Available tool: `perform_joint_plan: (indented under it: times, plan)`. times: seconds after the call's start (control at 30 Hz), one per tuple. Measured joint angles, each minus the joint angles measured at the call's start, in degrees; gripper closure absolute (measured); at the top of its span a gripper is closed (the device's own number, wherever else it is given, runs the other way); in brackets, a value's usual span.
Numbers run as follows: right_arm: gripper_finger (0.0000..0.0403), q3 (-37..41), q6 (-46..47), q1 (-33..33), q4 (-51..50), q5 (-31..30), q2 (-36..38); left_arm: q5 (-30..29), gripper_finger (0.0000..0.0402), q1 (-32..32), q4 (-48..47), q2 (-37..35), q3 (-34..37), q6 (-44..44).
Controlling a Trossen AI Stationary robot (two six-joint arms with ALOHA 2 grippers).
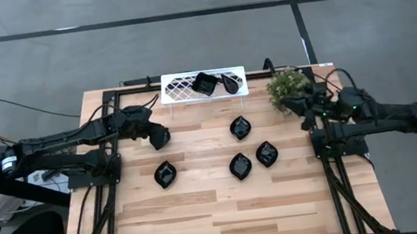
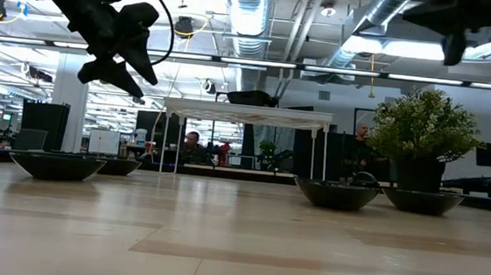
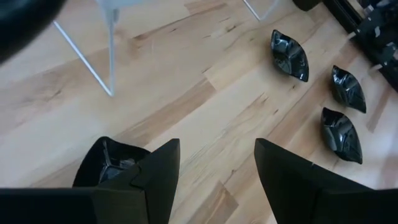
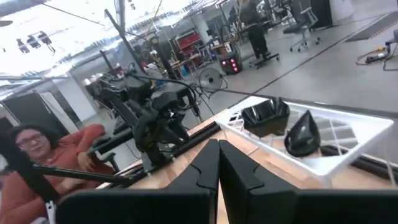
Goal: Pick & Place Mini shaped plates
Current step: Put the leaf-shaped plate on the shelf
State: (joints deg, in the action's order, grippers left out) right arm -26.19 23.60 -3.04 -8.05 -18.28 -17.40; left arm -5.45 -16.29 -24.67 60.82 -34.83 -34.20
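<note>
Five glossy black mini plates lie flat on the wooden table: two near the left [image 1: 165, 174], three toward the right [image 1: 240, 127] [image 1: 239, 165] [image 1: 266, 154]. Two more rest in the white lattice tray [image 1: 203, 84]: a square one [image 4: 266, 116] and a teardrop [image 4: 302, 132]. My left gripper [image 1: 160, 138] [image 3: 216, 174] is open and raised above the table [image 2: 111, 57], near the left plates [image 3: 104, 163], touching nothing. My right gripper [image 4: 217, 163] is shut and moving, raised at the table's right edge, beside the plant [image 1: 290, 84].
The tray stands on thin white legs [image 3: 84, 59] at the table's far edge. A potted green plant [image 2: 421, 134] sits at the far right corner. Dark arm frames run along both side edges. Bare wood [image 1: 228, 217] fills the near half. A person sits beyond the table [image 4: 56, 155].
</note>
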Motion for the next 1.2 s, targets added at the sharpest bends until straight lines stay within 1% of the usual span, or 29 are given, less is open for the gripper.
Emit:
perform_joint_plan:
  times: [0.13,0.37,0.47,0.7,0.8,0.97,1.2]
  plan:
    - [0.0401,0.09,0.30,0.89,-9.34,0.25,2.81,-0.01,0.0192,0.00,0.00,0.13,0.00,-2.05]
    - [0.0401,0.02,-0.13,3.25,-15.67,0.26,3.21,0.36,0.0192,0.00,0.00,3.65,-0.02,-5.80]
    - [0.0401,0.02,-0.15,3.83,-15.57,0.25,3.18,0.89,0.0192,0.00,0.00,5.64,-0.02,-7.94]
    - [0.0401,0.00,-0.13,3.71,-15.80,0.24,3.21,0.90,0.0192,-1.59,-0.96,7.97,-0.02,-8.12]
    - [0.0401,0.00,-0.11,3.71,-16.01,0.24,3.27,0.89,0.0192,-3.73,-4.78,7.93,-0.02,-8.12]
    - [0.0401,0.00,-0.09,3.69,-19.21,0.24,3.23,0.57,0.0192,-7.41,-12.97,7.82,-0.02,-8.12]
    - [0.0401,0.00,-0.09,3.69,-19.52,0.24,3.24,0.11,0.0192,-9.58,-13.90,7.82,0.00,-8.11]
